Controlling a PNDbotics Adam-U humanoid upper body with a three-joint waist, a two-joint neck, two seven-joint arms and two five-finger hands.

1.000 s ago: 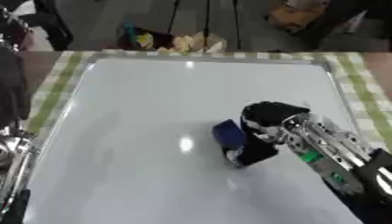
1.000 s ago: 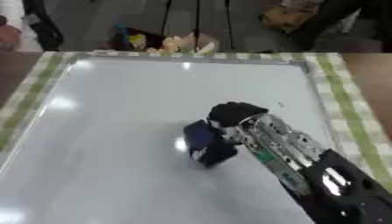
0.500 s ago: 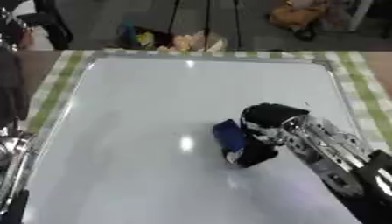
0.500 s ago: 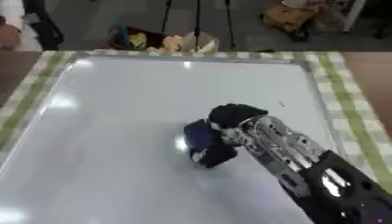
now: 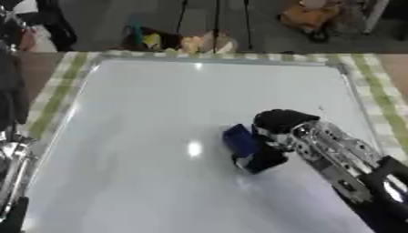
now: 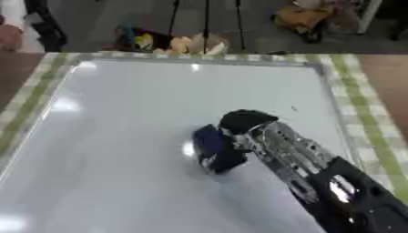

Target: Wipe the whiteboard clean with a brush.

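Little has moved over the last second: the right robot hand [image 5: 280,129] and the brush [image 5: 245,146] sit at almost the same spot on the whiteboard [image 5: 143,136], having crept only slightly toward the near edge

At the far left, a silver and black piece of the robot's left arm [image 5: 11,159] shows along the edge of the left eye view; its robot hand is in sight only in that view. Beside it runs the checked green and white cloth [image 5: 49,98] that covers the table, with the whiteboard lying flat on top of it and filling most of the picture. The board's surface looks white and glossy, with bright spots of reflected light, one of them just left of the brush. A tiny dark mark [image 5: 321,108] sits near the board's right rim, up from the robot hand

Right of the board's middle lies the brush, a dark blue block with a black underside, pressed against the board. The right robot hand is clamped on it, its black fingers curled over the brush's right side and top. The arm, black with silver joints, comes in from the lower right corner. More checked cloth shows past the board's right frame

Beyond the far edge, on the floor, lie some yellow and tan things [image 5: 185,42] that are too blurred to make out
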